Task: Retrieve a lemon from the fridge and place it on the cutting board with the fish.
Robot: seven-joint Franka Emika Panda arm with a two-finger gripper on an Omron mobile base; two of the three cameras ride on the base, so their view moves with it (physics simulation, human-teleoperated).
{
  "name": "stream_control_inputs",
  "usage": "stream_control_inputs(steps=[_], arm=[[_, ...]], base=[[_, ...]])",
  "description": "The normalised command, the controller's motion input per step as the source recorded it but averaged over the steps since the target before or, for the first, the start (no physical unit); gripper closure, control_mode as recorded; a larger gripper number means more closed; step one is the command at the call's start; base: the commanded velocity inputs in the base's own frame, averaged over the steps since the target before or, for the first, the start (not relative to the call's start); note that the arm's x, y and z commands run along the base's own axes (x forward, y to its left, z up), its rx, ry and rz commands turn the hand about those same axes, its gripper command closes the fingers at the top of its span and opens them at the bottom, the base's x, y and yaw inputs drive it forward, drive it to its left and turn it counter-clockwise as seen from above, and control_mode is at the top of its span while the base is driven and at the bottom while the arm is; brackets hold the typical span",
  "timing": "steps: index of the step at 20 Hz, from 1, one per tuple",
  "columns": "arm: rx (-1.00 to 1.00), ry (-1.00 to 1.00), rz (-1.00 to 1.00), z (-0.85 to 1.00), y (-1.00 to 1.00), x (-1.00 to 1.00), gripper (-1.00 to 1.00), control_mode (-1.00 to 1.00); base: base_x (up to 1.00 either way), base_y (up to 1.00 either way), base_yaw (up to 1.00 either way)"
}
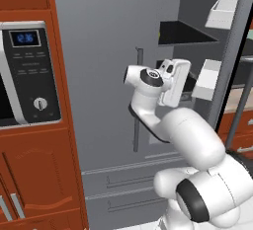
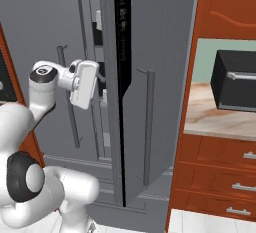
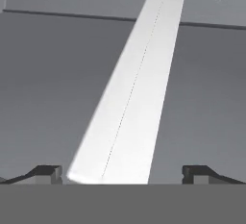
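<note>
At the fridge (image 1: 108, 51), w/ its right door swung open, your gripper (image 3: 122, 172) is spread wide & empty at the door gap; can't see the lemon.

Fridge (image 1: 108, 51): top and bottom cut by the frame edges in both base views. Interior beyond the open right door only partly blocked by the arm's hand; shelving and white containers can be seen in the left base view. Gripper (image 3: 123, 172): fingertips cut off at the hand view's bottom. Microwave (image 1: 24, 71), left of fridge: cropped at left edge.
</note>
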Motion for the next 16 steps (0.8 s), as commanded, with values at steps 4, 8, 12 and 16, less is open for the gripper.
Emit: stream_control_inputs(steps=[4, 8, 12, 16], arm=[[0.00, -0.06, 0.00, 0.00, 0.00, 0.15, -1.00, -1.00], [0.00, -0.04, 0.00, -0.03, -0.12, -0.01, -1.00, -1.00], [0.00, 0.00, -0.07, -0.18, -0.36, -0.21, -1.00, -1.00], [0.00, -0.02, -0.07, -0.13, -0.51, -0.24, -1.00, -1.00]], base=[[0.00, 0.00, 0.00], [0.00, 0.00, 0.00], [0.00, 0.00, 0.00], [0.00, 0.00, 0.00]])
